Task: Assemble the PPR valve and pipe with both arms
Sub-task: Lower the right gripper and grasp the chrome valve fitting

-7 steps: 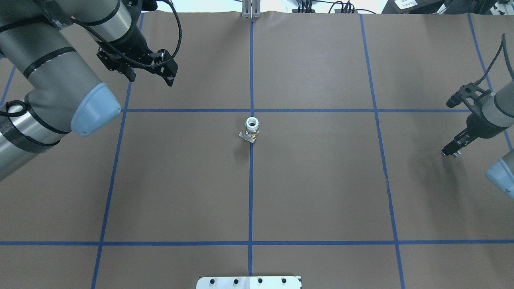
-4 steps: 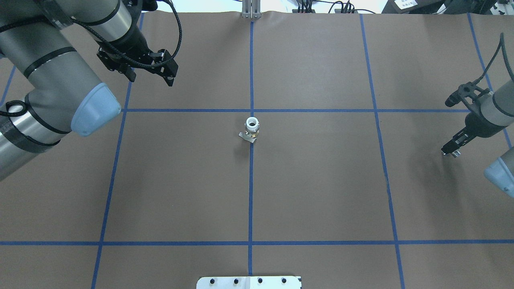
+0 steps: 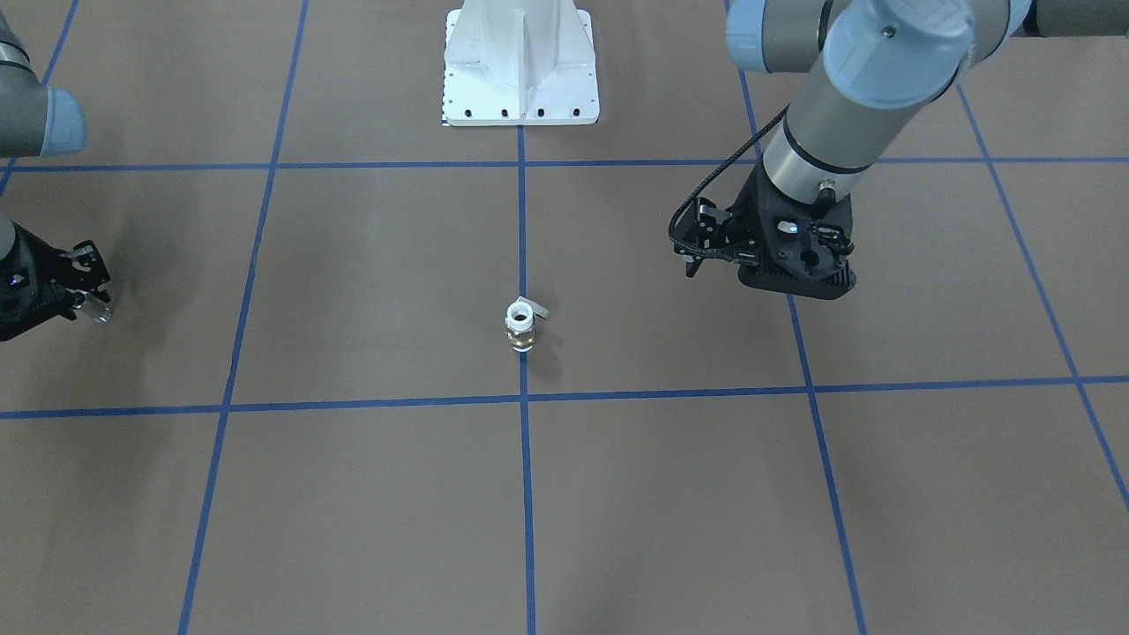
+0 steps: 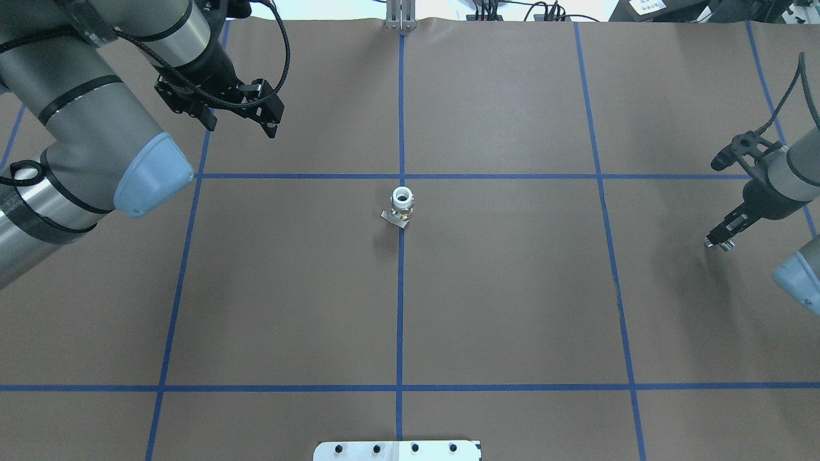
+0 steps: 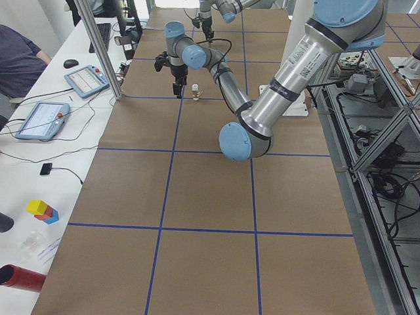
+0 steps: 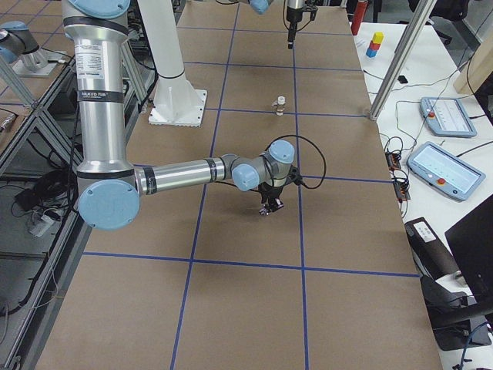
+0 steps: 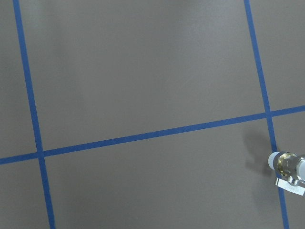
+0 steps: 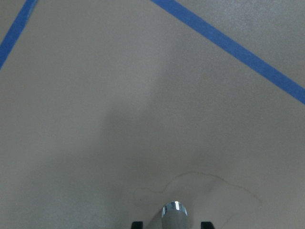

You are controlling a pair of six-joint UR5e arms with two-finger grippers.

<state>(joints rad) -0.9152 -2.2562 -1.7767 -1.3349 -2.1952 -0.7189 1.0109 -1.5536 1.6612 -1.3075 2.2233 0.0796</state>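
The PPR valve (image 4: pixel 401 206) stands upright on the blue centre line, white collar up, its pale lever on the paper; it also shows in the front view (image 3: pixel 521 324) and at the left wrist view's right edge (image 7: pixel 288 167). My right gripper (image 4: pixel 719 242) hangs low at the table's right side, closing on the small silver pipe (image 8: pixel 174 211), which sticks out between its fingers just above the paper (image 3: pixel 99 310). My left gripper (image 4: pixel 242 121) hovers open and empty, high over the far left, well away from the valve.
Brown paper with a blue tape grid (image 4: pixel 512 176) covers the table. The white bolted pedestal (image 3: pixel 519 62) stands at the robot's side. A metal post (image 4: pixel 400 16) stands at the far edge. Tablets and cables (image 5: pixel 39 118) lie on the side bench.
My right arm has shifted slightly with the pipe between its closing fingers. The left arm and the valve have not moved.
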